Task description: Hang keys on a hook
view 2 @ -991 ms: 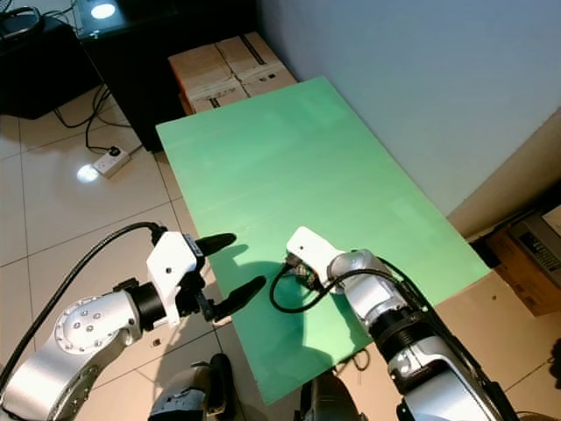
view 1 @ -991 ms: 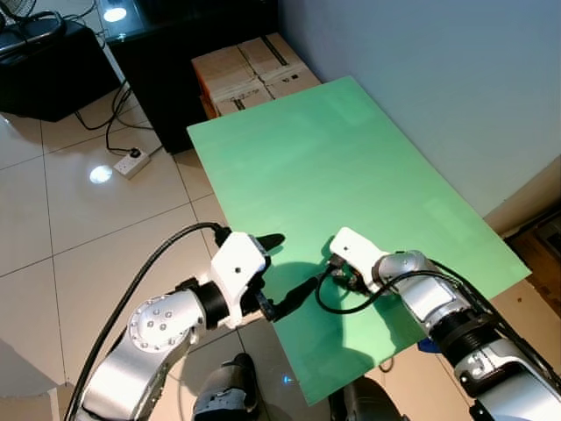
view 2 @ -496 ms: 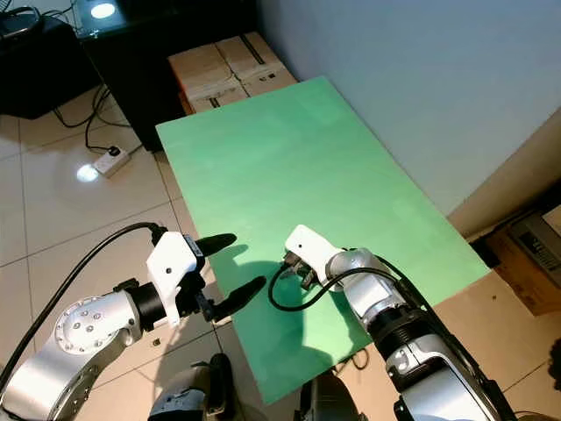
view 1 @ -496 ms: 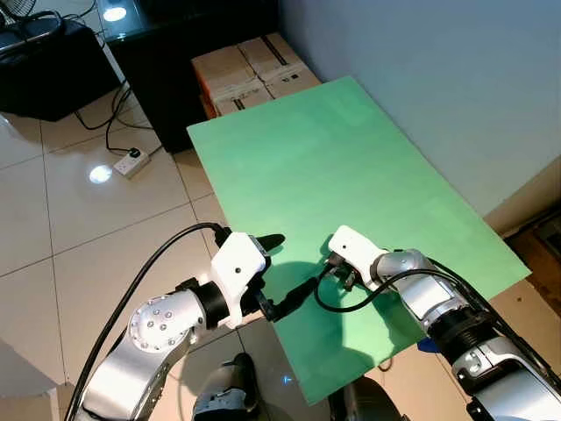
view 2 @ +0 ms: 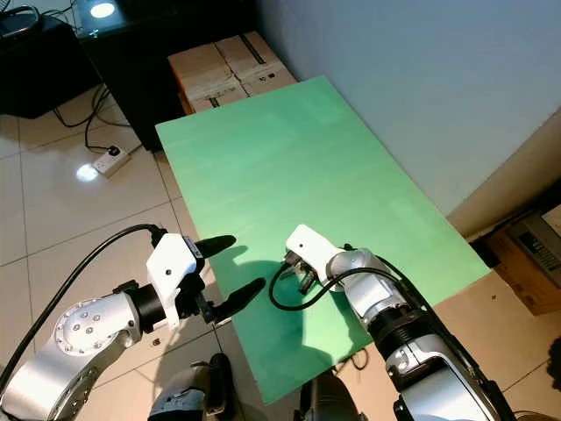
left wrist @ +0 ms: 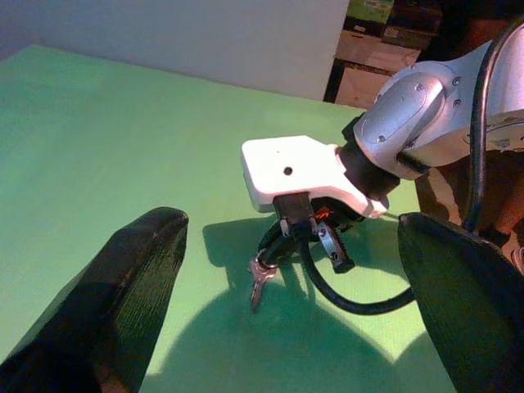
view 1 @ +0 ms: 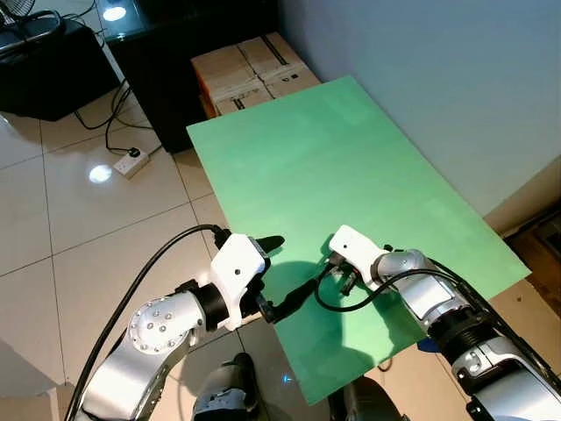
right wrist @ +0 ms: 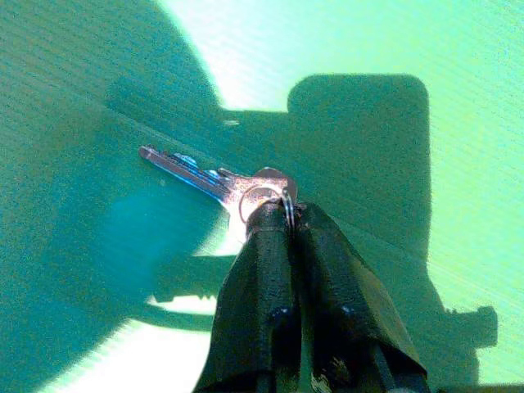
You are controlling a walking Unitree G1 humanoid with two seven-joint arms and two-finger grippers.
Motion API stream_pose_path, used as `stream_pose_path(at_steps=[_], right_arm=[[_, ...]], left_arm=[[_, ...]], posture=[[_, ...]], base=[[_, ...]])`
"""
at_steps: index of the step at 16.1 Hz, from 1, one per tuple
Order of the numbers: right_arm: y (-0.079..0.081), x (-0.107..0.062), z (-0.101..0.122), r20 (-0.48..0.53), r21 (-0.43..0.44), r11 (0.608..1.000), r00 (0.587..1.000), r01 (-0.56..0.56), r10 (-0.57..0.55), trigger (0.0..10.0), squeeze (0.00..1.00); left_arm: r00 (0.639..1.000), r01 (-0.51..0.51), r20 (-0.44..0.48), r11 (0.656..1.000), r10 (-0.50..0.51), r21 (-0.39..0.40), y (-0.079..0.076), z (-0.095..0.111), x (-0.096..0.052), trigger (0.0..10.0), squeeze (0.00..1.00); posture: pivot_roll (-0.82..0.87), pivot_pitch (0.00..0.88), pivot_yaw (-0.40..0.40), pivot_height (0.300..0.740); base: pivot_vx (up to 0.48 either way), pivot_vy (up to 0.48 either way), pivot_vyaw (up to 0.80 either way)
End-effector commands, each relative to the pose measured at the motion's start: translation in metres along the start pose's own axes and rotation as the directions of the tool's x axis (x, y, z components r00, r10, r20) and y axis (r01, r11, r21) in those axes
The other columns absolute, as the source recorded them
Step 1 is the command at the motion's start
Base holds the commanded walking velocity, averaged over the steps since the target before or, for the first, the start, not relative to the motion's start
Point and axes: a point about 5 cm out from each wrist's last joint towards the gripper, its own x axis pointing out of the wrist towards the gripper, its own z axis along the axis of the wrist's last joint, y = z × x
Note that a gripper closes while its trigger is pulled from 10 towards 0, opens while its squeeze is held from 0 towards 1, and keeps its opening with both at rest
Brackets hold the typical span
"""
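Nearest to the robot is the left gripper (view 1: 279, 268), parked at the near-left edge of the green table (view 1: 351, 167) w/ its two black fingers spread wide, holding nothing. It's basically just watching the other arm.

A bit further in, the right gripper (view 1: 344, 274) is over the near part of the table, fingers pinched together on the keys (left wrist: 260, 275). In the right wrist view you can see the pads (right wrist: 270, 270) closed right at the key ring, w/ one silver key (right wrist: 209, 180) sticking out sideways to the left of the fingertips. So the long axis of the key runs roughly crosswise to the fingers, blade pointing off to the side. In the left wrist view the key dangles below the right gripper, tip at or just above the green surface, can't tell if it's touching.

So right arm obv has the job, left is close but empty.

Further out it's bare green tabletop up to the pale wall (view 1: 438, 79), cardboard boxes (view 1: 250, 70) past the far end, power strip (view 1: 131, 162) on the tiled floor. No hook that I can make out, so imo next thing is lifting the keys and finding where it is.
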Motion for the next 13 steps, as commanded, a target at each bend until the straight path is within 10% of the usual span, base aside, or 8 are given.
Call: stream_pose_path(at_steps=[1,6,13], right_arm=[[0.004,0.001,-0.004,-0.003,0.009,1.0,1.0,-0.01,0.01,0.0,0.0],[0.0,-0.003,-0.002,0.019,0.028,0.999,1.0,0.019,-0.02,0.0,0.0],[-0.008,-0.036,0.004,0.243,0.278,0.93,0.92,0.239,-0.309,0.0,0.0]], left_arm=[[1.0,0.011,-0.021,1.0,-0.011,-0.004,-0.004,-0.003,-0.002,10.0,0.0],[1.0,0.005,-0.016,1.0,-0.005,-0.01,-0.005,-0.004,-0.001,10.0,0.0],[0.973,-0.225,0.047,0.974,0.224,0.003,0.01,-0.011,-0.002,10.0,0.0]], posture=[[0.02,0.277,0.032,0.74],[0.02,0.256,0.02,0.74],[0.03,0.068,0.029,0.74]], base=[[0.0,0.0,0.0],[0.0,0.0,0.0],[0.0,0.0,0.0]])
